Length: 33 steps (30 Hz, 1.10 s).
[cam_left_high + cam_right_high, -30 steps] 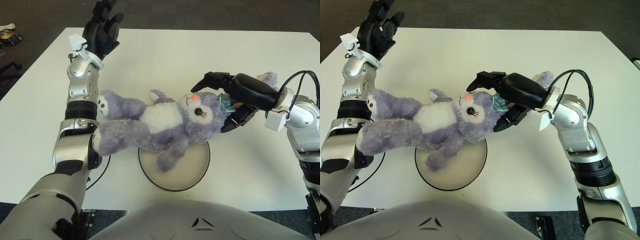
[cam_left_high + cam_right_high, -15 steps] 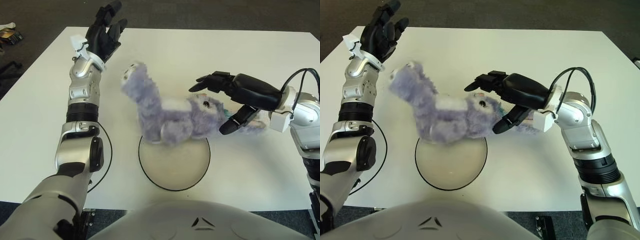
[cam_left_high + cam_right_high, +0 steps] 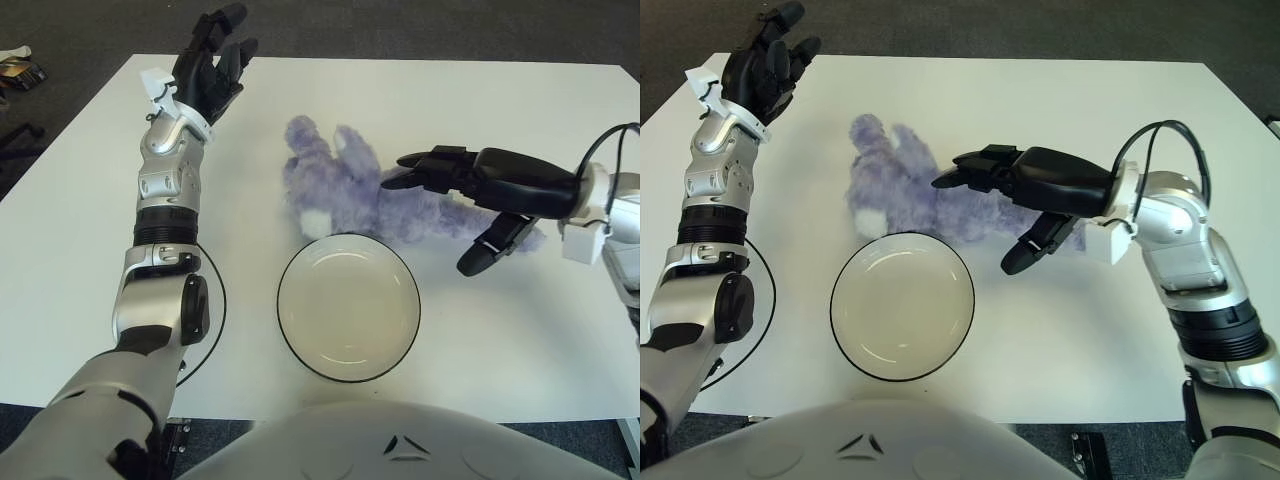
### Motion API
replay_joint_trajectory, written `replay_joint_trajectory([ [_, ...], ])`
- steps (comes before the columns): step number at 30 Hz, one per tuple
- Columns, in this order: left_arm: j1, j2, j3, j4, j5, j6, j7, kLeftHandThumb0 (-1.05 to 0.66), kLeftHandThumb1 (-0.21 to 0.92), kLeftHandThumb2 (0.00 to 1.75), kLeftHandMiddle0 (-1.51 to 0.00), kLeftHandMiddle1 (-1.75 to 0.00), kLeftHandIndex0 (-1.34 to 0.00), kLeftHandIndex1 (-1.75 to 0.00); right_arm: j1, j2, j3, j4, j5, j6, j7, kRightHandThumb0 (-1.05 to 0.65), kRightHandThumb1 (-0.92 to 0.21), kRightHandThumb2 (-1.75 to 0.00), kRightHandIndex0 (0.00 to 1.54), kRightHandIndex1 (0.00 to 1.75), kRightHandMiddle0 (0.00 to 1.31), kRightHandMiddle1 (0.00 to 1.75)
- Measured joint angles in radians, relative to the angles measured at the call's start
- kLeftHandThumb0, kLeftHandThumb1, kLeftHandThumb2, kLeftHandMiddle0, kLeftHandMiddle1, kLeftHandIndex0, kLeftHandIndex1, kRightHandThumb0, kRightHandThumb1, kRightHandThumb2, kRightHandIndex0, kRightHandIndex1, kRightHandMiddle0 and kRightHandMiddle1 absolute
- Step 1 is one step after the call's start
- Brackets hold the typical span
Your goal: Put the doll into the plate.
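Note:
The purple plush doll (image 3: 345, 190) lies flat on the white table (image 3: 500, 330), just behind the plate and touching its far rim. The round white plate (image 3: 348, 310) with a dark rim holds nothing. My right hand (image 3: 435, 222) is open and hovers over the doll's right end, fingers stretched left above it and thumb hanging down to the right. It grips nothing. My left hand (image 3: 210, 65) is raised at the table's far left, fingers spread, well away from the doll.
A thin black cable loop (image 3: 218, 318) lies on the table beside my left forearm (image 3: 165, 190). A small dark object (image 3: 18, 68) sits on the floor beyond the far left corner. The table's right edge runs behind my right arm.
The doll left my right hand's grasp over the plate, tumbled backward and now lies behind the plate. The right hand opened and stayed about in place. The left arm barely moved.

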Motion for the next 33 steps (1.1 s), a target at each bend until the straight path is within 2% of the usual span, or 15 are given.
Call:
replay_joint_trajectory([
  [2, 0.001, 0.0, 0.001, 0.002, -0.003, 0.001, 0.0, -0.62, 0.81, 0.56, -0.12, -0.46, 0.0, -0.86, -0.012, -0.034, -0.015, -0.001, 0.019, 0.013, 0.028, -0.89, -0.81, -0.41, 0.03, 0.04, 0.0, 0.24],
  [9, -0.043, 0.009, 0.025, 0.201, -0.008, -0.073, -0.034, -0.64, 0.81, 0.58, -0.12, -0.47, 0.0, -0.87, -0.049, -0.122, -0.044, 0.04, 0.062, 0.058, 0.108, -0.88, -0.77, -0.4, 0.03, 0.03, 0.0, 0.28],
  [10, -0.043, 0.009, 0.026, 0.219, -0.008, -0.084, -0.039, -0.66, 0.82, 0.58, -0.11, -0.48, 0.0, -0.87, -0.051, -0.129, -0.046, 0.046, 0.066, 0.071, 0.114, -0.67, -0.79, -0.6, 0.07, 0.03, 0.0, 0.37],
  [11, -0.043, 0.009, 0.027, 0.23, -0.008, -0.095, -0.045, -0.66, 0.82, 0.58, -0.11, -0.48, 0.0, -0.87, -0.05, -0.132, -0.049, 0.046, 0.084, 0.109, 0.115, -0.63, -0.79, -0.66, 0.08, 0.03, 0.0, 0.39],
  [12, -0.043, 0.009, 0.027, 0.241, -0.008, -0.104, -0.05, -0.67, 0.84, 0.57, -0.1, -0.49, 0.0, -0.87, -0.048, -0.126, -0.053, 0.045, 0.106, 0.149, 0.111, -0.63, -0.66, -0.7, 0.1, 0.03, 0.0, 0.5],
  [14, -0.045, 0.009, 0.026, 0.261, -0.005, -0.132, -0.063, -0.69, 0.86, 0.54, -0.09, -0.51, 0.0, -0.87, -0.036, -0.103, -0.067, 0.039, 0.117, 0.214, 0.074, -0.65, -0.55, -0.74, 0.12, 0.04, 0.0, 0.61],
  [17, -0.051, 0.009, 0.024, 0.282, -0.001, -0.164, -0.078, -0.7, 0.89, 0.52, -0.07, -0.54, 0.0, -0.88, -0.011, -0.068, -0.082, 0.037, 0.099, 0.242, 0.014, -0.67, -0.47, -0.78, 0.15, 0.04, 0.0, 0.72],
  [21, -0.062, 0.013, 0.023, 0.3, 0.006, -0.189, -0.085, -0.7, 0.9, 0.5, -0.07, -0.59, 0.0, -0.9, 0.001, -0.052, -0.084, 0.039, 0.084, 0.238, 0.002, -0.69, -0.43, -0.79, 0.16, 0.04, 0.0, 0.77],
  [27, -0.07, 0.016, 0.02, 0.303, 0.01, -0.208, -0.091, -0.71, 0.92, 0.49, -0.08, -0.68, 0.0, -0.92, -0.028, -0.051, -0.083, 0.067, 0.067, 0.204, 0.003, -0.69, -0.41, -0.79, 0.17, 0.04, 0.0, 0.79],
  [29, -0.07, 0.018, 0.019, 0.303, 0.01, -0.208, -0.094, -0.71, 0.92, 0.49, -0.08, -0.68, 0.0, -0.91, -0.037, -0.045, -0.083, 0.082, 0.057, 0.181, -0.005, -0.71, -0.43, -0.79, 0.19, 0.05, 0.0, 0.8],
  [33, -0.07, 0.02, 0.018, 0.303, 0.01, -0.208, -0.095, -0.71, 0.92, 0.48, -0.08, -0.69, 0.0, -0.88, -0.041, -0.007, -0.083, 0.121, 0.016, 0.109, -0.06, -0.78, -0.55, -0.68, 0.25, 0.08, 0.0, 0.77],
])
